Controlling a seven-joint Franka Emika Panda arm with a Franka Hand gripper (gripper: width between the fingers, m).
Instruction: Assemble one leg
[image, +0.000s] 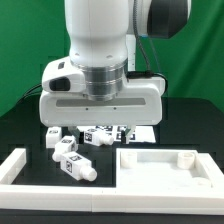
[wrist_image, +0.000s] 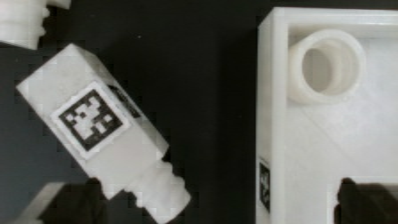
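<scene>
A leg (wrist_image: 98, 118), a chunky white peg with a black-and-white tag, lies slanted on the black table in the wrist view. Its ridged end (wrist_image: 157, 192) reaches in between my fingers, close to one dark fingertip (wrist_image: 71, 205). My gripper (wrist_image: 217, 208) is open, jaws wide apart, holding nothing. The white tabletop (wrist_image: 338, 130) lies beside the leg, with a round socket (wrist_image: 329, 65) in its corner. In the exterior view the arm's hand (image: 100, 100) hangs over several legs (image: 72, 160), and its fingers are hard to make out. The tabletop (image: 165, 172) lies at that view's right.
More legs (image: 100, 135) lie in a loose cluster under the hand. The end of another one (wrist_image: 18, 25) shows in the wrist view. A white bracket-shaped block (image: 15, 165) sits at the exterior view's left. The marker board (image: 143, 131) lies behind the legs.
</scene>
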